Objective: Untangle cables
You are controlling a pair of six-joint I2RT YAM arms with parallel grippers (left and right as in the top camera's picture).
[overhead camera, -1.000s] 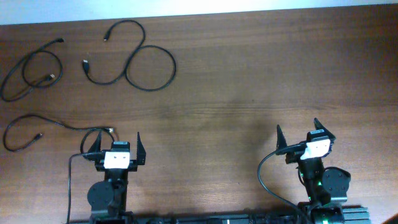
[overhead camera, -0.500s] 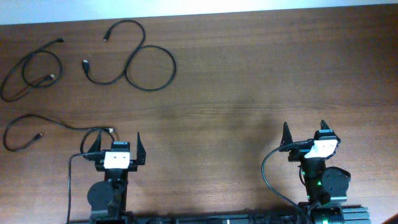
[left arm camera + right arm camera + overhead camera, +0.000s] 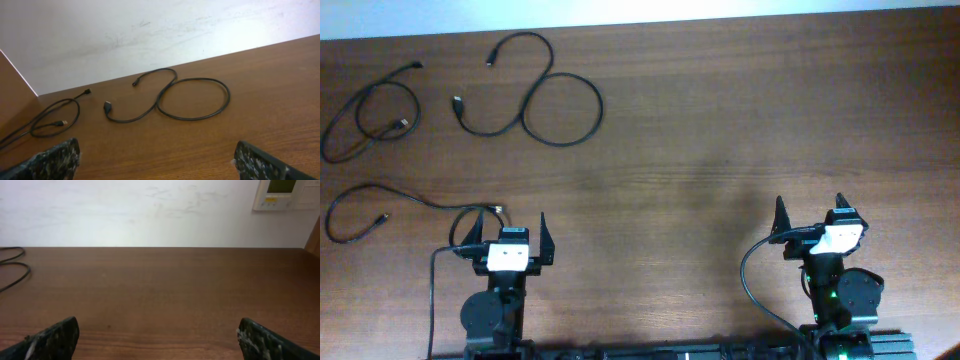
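Note:
Three thin black cables lie apart on the wooden table at the far left. The largest cable [image 3: 562,110] forms an S with a big loop; it also shows in the left wrist view [image 3: 195,97]. A second cable [image 3: 370,115] is coiled at the far left edge, and shows in the left wrist view [image 3: 55,117]. A third cable [image 3: 370,205] runs from a loop toward my left gripper [image 3: 506,232]. My left gripper is open and empty near the front edge. My right gripper [image 3: 810,215] is open and empty at the front right.
The wooden table [image 3: 720,130] ends at a white wall along its far edge. A wall panel [image 3: 284,194] shows in the right wrist view. Thicker black arm wires [image 3: 750,280] curl beside each arm base.
My right gripper has turned and shifted slightly to the right, then held still. The left arm and the cables have not moved.

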